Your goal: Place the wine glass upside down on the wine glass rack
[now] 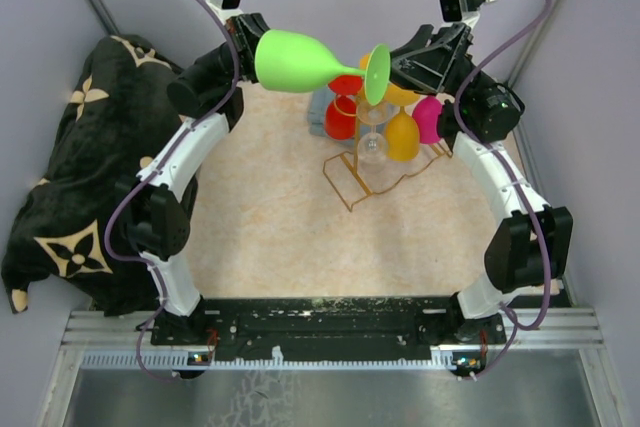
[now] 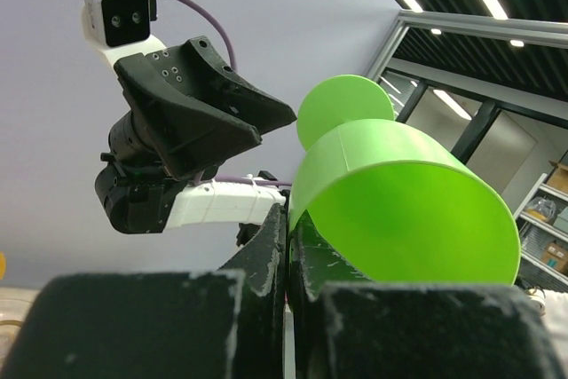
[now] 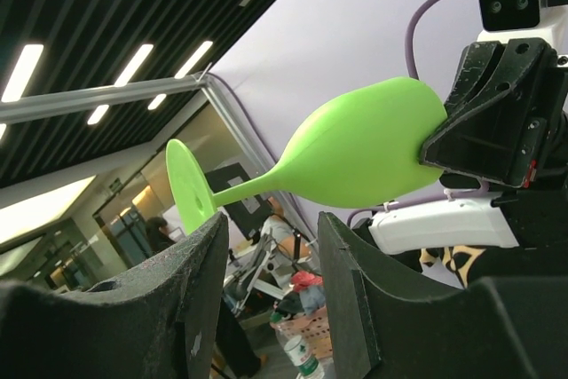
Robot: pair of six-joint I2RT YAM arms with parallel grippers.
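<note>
A bright green wine glass [image 1: 300, 62] lies on its side in the air over the far part of the table. My left gripper [image 1: 245, 47] is shut on its rim; in the left wrist view the two fingers pinch the bowl wall [image 2: 399, 201] at the left gripper [image 2: 293, 219]. The foot [image 1: 377, 74] points right towards my right gripper [image 1: 395, 72]. In the right wrist view the right gripper [image 3: 271, 237] is open, with the stem [image 3: 244, 188] just above the gap and not touched. The gold wire wine glass rack [image 1: 350, 182] stands below on the table.
Red [image 1: 340, 117], orange [image 1: 402, 135], pink [image 1: 428, 119] and clear [image 1: 372, 142] glasses hang bowl-down on the rack. A black blanket with beige flowers [image 1: 80, 167] is heaped at the table's left edge. Grey walls close in the back and both sides.
</note>
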